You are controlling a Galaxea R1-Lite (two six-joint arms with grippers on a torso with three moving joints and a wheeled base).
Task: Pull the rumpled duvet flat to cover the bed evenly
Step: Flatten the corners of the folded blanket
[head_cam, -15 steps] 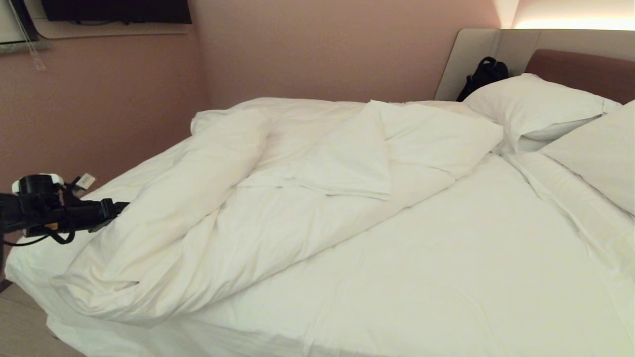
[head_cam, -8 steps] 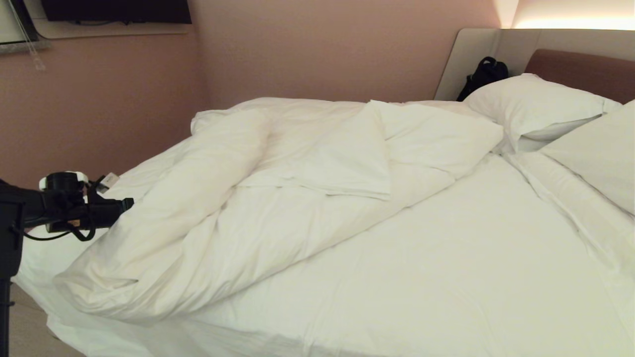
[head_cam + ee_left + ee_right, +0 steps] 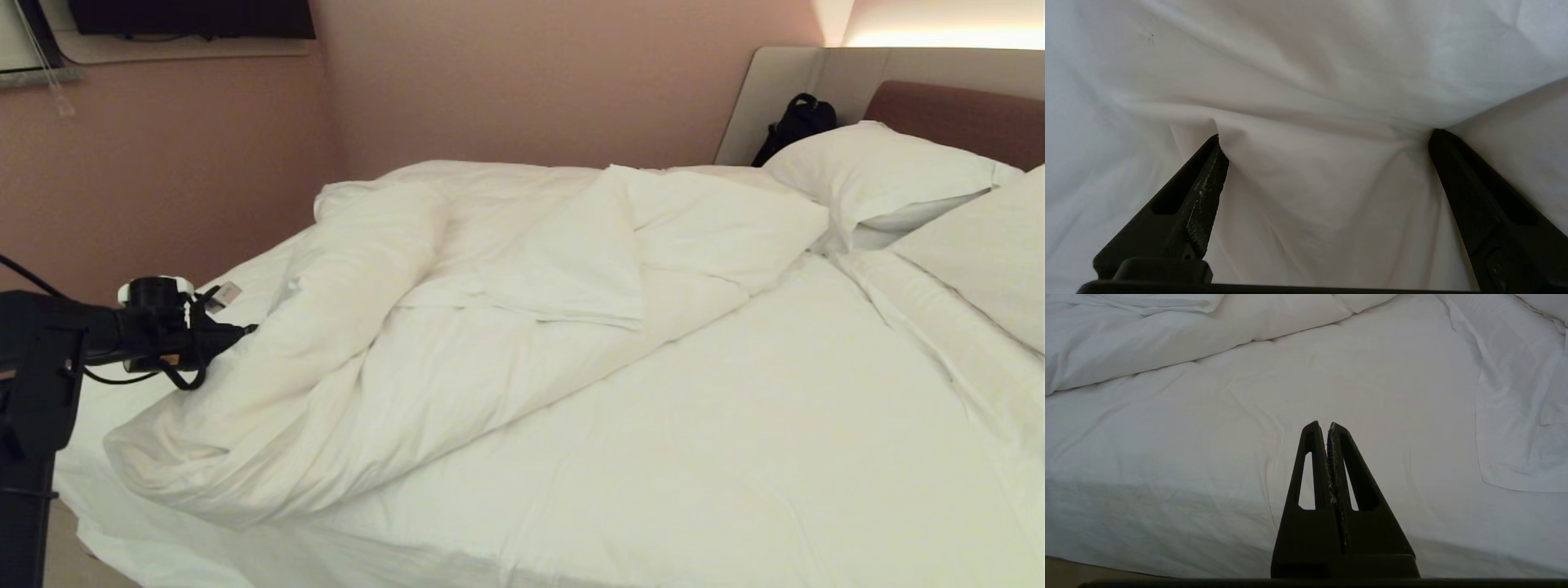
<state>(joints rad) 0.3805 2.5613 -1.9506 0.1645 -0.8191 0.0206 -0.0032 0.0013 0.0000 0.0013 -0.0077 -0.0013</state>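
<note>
The white duvet (image 3: pixel 457 327) lies bunched on the far left half of the bed (image 3: pixel 775 425), with a thick rolled fold along its left side and a flap folded over the middle. My left gripper (image 3: pixel 245 331) reaches in slanting down from the left and presses into that rolled fold. In the left wrist view it (image 3: pixel 1327 136) is open wide, both fingers (image 3: pixel 1204 196) dent the duvet (image 3: pixel 1306 61), and cloth bulges between them. My right gripper (image 3: pixel 1327 424) is shut and empty, hanging above the bare sheet (image 3: pixel 1208 428) by the bed's near edge, outside the head view.
Two pillows (image 3: pixel 882 175) lean at the headboard (image 3: pixel 955 114) on the right, with a black bag (image 3: pixel 796 122) behind them. A pink wall runs behind the bed, with a dark screen (image 3: pixel 192 16) at the top left. Floor (image 3: pixel 1069 569) shows below the near mattress edge.
My left arm has moved right, pushing its gripper into the duvet's rolled fold, which has shifted a little. The right gripper stays still.
</note>
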